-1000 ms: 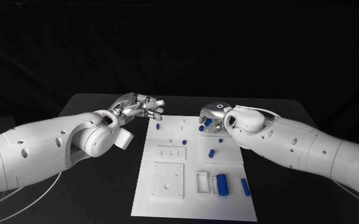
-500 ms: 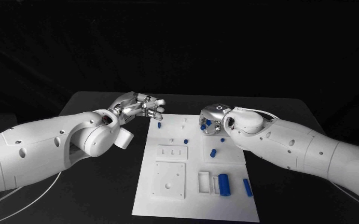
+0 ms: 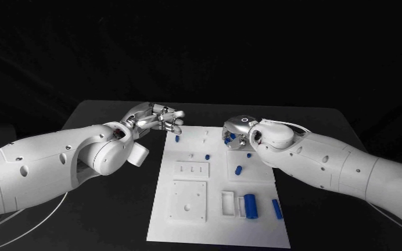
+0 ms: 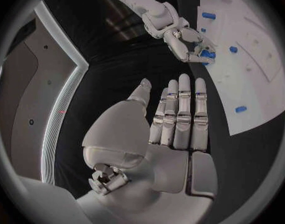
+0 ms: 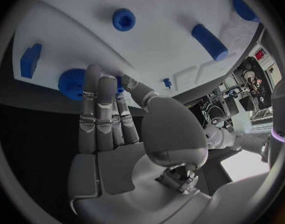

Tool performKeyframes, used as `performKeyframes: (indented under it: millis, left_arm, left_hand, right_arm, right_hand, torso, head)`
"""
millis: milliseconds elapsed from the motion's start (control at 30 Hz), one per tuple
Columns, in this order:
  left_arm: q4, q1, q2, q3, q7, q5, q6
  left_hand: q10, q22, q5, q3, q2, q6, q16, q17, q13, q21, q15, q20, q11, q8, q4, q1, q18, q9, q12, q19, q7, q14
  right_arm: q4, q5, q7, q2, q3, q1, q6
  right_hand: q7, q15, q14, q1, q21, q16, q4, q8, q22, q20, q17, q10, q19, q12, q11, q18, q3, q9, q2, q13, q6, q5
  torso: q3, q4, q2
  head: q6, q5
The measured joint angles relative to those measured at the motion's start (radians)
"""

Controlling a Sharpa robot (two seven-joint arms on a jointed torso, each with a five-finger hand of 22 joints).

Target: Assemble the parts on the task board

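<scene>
L hand (image 3: 157, 118) open, fingers straight, holds nothing, off task board (image 3: 219, 230) at its 10 o'clock corner. R hand (image 3: 238, 132) over board at 1 o'clock, fingertips at round blue part (image 5: 72, 83); grip: can't tell.

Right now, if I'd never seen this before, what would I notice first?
Probably the two big white arms reaching in from both sides, each ending in a shiny silver hand. The left hand hovers by the far left corner of the white board in the middle of the black table, and the right hand is over its far right part, fingers by a blue part. More blue parts, like one fat cylinder, dot the board.
</scene>
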Motion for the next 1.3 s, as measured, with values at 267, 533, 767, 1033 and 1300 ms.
performKeyframes:
  millis: [267,533,767,1033,1300]
  left_arm:
    - [-0.001,0.0,0.0,0.0,-0.001,0.0,0.0]
    - [0.003,0.0,0.0,0.0,-0.004,0.001,0.001]
    - [0.0,0.0,-0.001,0.0,-0.005,0.001,0.001]
    - [-0.01,0.0,0.003,0.0,-0.005,0.001,0.0]
    - [-0.013,0.001,0.01,0.0,-0.005,0.001,0.0]
  left_hand:
    - [0.0,-0.001,0.0,0.0,0.0,0.0,0.0,0.0,0.0,0.0,0.0,-0.002,0.0,0.0,0.0,0.0,0.0,0.0,0.0,0.002,0.0,0.0]
    - [0.0,-0.002,0.0,0.0,0.0,0.0,0.0,0.0,0.0,0.0,0.0,-0.004,0.0,0.0,0.0,0.0,0.0,0.0,0.0,0.004,0.0,0.0]
    - [0.0,-0.001,0.0,0.0,0.0,0.0,0.0,0.001,0.0,0.0,0.0,-0.004,0.0,0.0,0.0,0.0,0.0,0.0,0.0,0.004,0.0,0.0]
    - [-0.007,-0.004,0.0,0.0,0.0,0.0,0.0,0.001,0.0,0.0,0.0,0.0,0.0,0.0,0.0,0.0,0.0,0.0,0.0,0.007,0.0,0.0]
    - [-0.007,-0.004,0.0,0.0,0.0,0.0,0.0,0.0,0.0,0.0,0.0,0.0,0.0,0.0,0.0,0.0,0.0,0.0,0.0,0.007,0.0,0.0]
  right_arm:
    - [0.003,-0.002,-0.003,0.0,0.0,-0.001,-0.014]
    - [0.008,-0.006,-0.015,-0.001,-0.002,-0.005,-0.037]
    - [0.026,-0.006,-0.031,-0.004,-0.003,0.001,-0.067]
    - [0.026,-0.004,-0.052,0.017,-0.001,0.017,-0.108]
    - [0.012,-0.005,-0.081,0.049,0.001,0.025,-0.154]
  right_hand:
    - [0.001,-0.004,-0.004,0.007,0.051,0.004,-0.001,0.0,0.084,-0.009,0.004,0.034,-0.038,-0.009,-0.009,-0.012,0.096,0.0,-0.007,0.0,0.02,-0.004]
    - [-0.011,-0.014,-0.003,0.016,0.055,0.009,0.003,-0.003,0.108,-0.013,0.011,0.056,-0.042,-0.003,0.006,-0.006,0.118,0.0,0.003,0.0,0.065,-0.039]
    - [-0.014,-0.016,-0.002,0.023,0.029,0.013,0.017,-0.004,0.106,-0.028,0.014,0.063,-0.027,-0.003,0.002,-0.007,0.083,0.002,0.009,0.003,0.076,-0.05]
    - [-0.016,-0.021,-0.003,0.026,0.011,0.017,0.017,-0.004,0.111,-0.039,0.016,0.07,-0.016,-0.003,0.002,-0.015,0.066,0.002,0.012,0.003,0.088,-0.052]
    - [-0.022,-0.025,-0.007,0.026,-0.005,0.017,0.018,-0.007,0.117,-0.044,0.016,0.072,-0.011,-0.003,0.0,-0.024,0.058,0.002,0.012,0.003,0.093,-0.054]
  torso:
    - [0.0,-0.0013,0.003]
    - [-0.0007,-0.0008,0.004]
    - [-0.0012,0.0003,0.004]
    - [-0.0018,0.0025,0.006]
    - [-0.0043,0.0081,0.007]
  head:
    - [0.001,0.001]
    - [0.006,0.005]
    - [0.014,0.008]
    - [0.024,0.015]
    - [0.029,0.026]
